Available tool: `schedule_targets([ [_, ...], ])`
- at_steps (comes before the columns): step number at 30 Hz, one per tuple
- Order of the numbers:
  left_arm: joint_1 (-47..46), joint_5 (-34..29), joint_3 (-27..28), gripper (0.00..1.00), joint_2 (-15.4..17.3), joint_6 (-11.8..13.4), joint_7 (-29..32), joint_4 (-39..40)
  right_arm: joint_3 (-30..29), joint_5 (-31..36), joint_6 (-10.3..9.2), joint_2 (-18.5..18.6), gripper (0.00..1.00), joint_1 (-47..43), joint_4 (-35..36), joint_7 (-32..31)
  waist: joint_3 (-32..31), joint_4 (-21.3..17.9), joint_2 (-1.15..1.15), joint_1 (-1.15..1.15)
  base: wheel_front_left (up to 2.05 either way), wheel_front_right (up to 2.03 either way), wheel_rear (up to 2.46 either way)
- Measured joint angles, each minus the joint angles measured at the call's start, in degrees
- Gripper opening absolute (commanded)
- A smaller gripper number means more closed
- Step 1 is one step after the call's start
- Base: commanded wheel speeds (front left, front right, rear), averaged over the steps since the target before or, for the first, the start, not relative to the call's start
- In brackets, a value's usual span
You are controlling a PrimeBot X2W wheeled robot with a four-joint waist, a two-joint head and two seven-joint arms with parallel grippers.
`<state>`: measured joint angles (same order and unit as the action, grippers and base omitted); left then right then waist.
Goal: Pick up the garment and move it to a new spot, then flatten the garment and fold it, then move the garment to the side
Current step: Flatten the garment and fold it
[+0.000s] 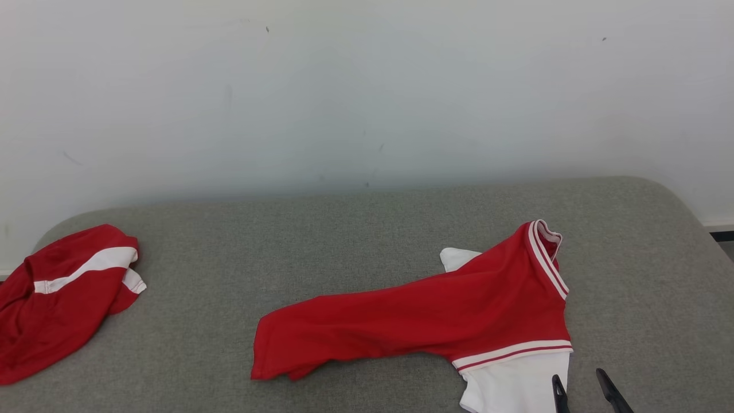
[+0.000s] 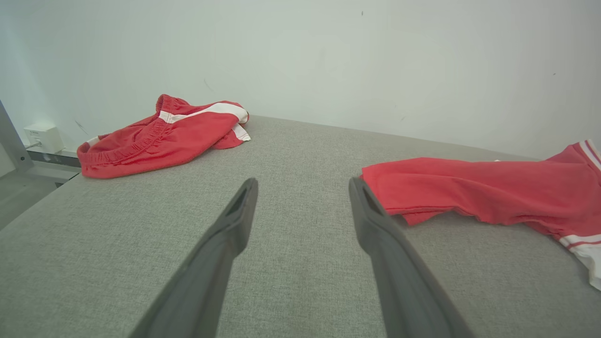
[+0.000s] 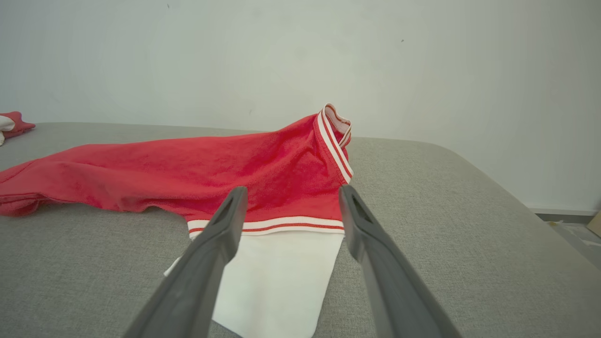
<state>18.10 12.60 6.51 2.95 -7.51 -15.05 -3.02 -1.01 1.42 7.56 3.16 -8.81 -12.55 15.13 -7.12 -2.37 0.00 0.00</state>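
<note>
The garment is a red shirt with white sleeves and red-and-white striped trim, lying crumpled across the middle and right of the grey padded table. It also lies at the right of the left wrist view and in the middle of the right wrist view. My right gripper stands open at the near edge, above the shirt's white sleeve, holding nothing. In its own view my left gripper is open over bare table, just left of the shirt's red hem.
A second red garment with a white stripe lies bunched at the table's far left corner. A white wall rises behind the table. The table's rounded right edge drops off at the far right.
</note>
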Motion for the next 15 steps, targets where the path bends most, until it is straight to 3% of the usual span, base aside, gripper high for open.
schedule_targets([
  [15, 0.5, -1.4, -0.8, 1.00, 0.0, 0.0, 0.0, -0.2, -0.3, 0.2, 0.00, -0.2, 1.00, -0.8, -0.5, 0.0, 0.3, -0.4, 0.00, 0.00, 0.00, 0.00, 0.00],
])
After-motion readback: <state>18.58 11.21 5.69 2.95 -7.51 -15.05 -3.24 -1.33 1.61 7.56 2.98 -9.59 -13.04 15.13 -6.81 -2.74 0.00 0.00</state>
